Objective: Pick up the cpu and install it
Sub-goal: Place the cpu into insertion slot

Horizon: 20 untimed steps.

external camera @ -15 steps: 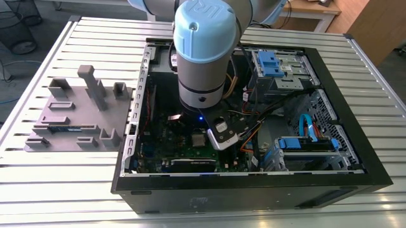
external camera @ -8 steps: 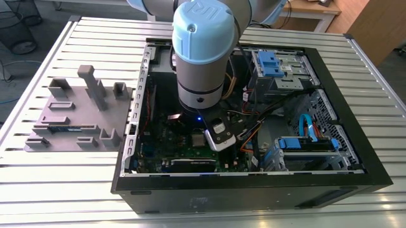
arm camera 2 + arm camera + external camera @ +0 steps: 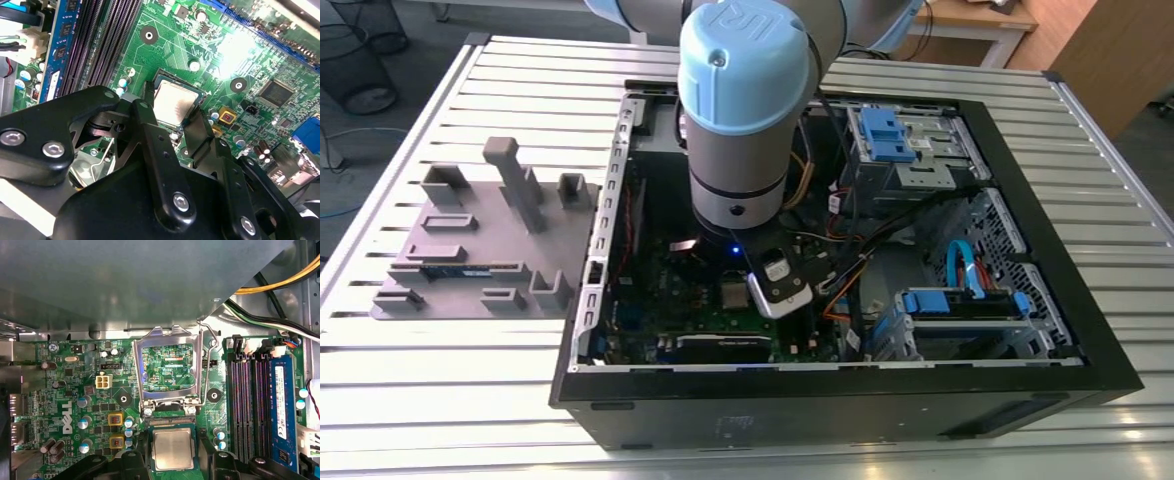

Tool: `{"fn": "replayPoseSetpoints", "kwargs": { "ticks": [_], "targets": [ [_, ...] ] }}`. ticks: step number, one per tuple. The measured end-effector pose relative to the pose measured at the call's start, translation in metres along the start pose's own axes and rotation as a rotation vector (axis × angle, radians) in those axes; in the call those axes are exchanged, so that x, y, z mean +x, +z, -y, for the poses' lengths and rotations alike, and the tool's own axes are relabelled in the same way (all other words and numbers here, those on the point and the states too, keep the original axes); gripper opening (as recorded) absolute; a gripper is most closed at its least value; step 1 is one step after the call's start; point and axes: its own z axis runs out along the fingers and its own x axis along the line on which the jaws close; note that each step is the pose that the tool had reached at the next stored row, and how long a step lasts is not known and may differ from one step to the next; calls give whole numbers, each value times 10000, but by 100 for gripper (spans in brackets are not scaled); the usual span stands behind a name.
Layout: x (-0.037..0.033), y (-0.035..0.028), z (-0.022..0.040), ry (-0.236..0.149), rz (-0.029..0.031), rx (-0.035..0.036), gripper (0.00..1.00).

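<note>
One cpu (image 3: 172, 449), one tray (image 3: 470, 238) — one computer case (image 3: 854, 405).

My worktop (image 3: 454, 400) is ribbed metal slats. Sitting on it: the open black PC case (image 3: 787, 415) and, just beside it, a grey tray (image 3: 467, 250), plastic I think.

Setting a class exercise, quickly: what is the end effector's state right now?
End effector: set on either side of the cpu on the motherboard; whether it is gripping or open cannot be told.
</note>
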Motion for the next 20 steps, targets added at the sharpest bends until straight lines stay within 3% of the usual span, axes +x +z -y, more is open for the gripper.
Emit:
{"fn": "replayPoseSetpoints", "kwargs": {
  "ticks": [9, 11, 12, 20],
  "targets": [
    [1, 0, 0, 7, -3, 1, 49],
    [2, -1, 0, 10, 0, 2, 50],
    [1, 0, 0, 10, 0, 1, 56],
    [0, -16, -1, 10, 1, -2, 56]
  ]
}}
